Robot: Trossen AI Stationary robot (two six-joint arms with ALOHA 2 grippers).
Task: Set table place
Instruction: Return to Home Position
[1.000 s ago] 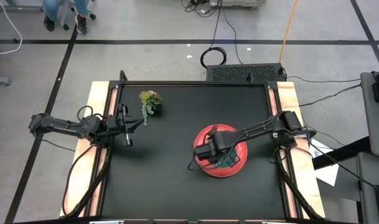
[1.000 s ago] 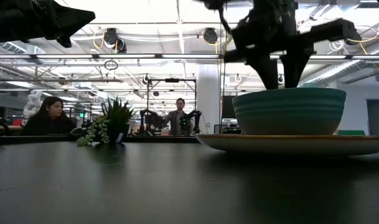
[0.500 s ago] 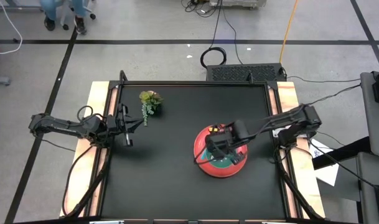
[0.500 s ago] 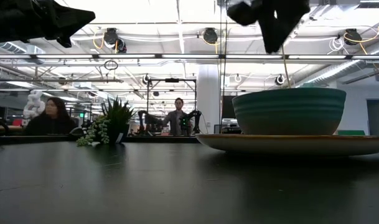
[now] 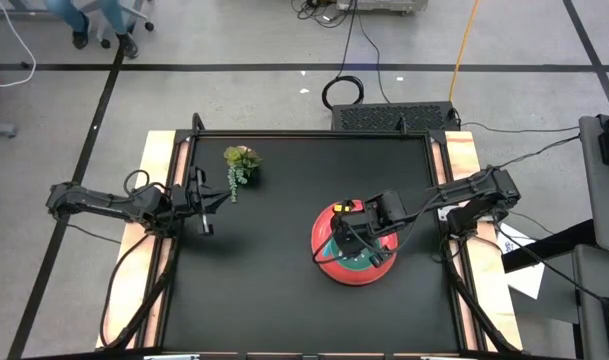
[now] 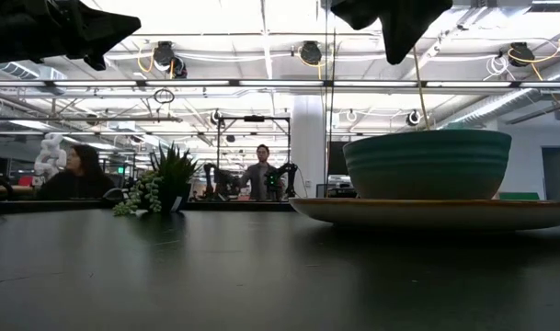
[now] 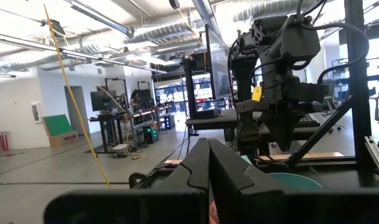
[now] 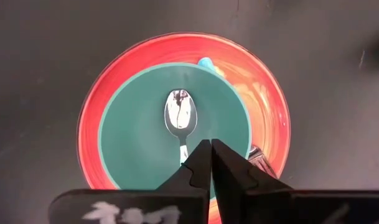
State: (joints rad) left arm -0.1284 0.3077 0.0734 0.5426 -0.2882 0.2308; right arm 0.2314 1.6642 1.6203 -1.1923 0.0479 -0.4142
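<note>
Right gripper, fingers together, is rising off the bowl; we're homing it, left gripper waiting, likewise together.

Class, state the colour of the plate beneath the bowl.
Red-orange. The plate shows best in the right wrist view, ringing the teal bowl.

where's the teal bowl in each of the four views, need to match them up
High view: round teal bowl sits right of the matte black table centre, partly under the right gripper.
Low view: bowl at the right, side-on.
Left wrist view: only the bowl's rim, far off below the right gripper.
Right wrist view: bowl from above, metal spoon inside.
Shared landmark: the round red plate beneath it.
</note>
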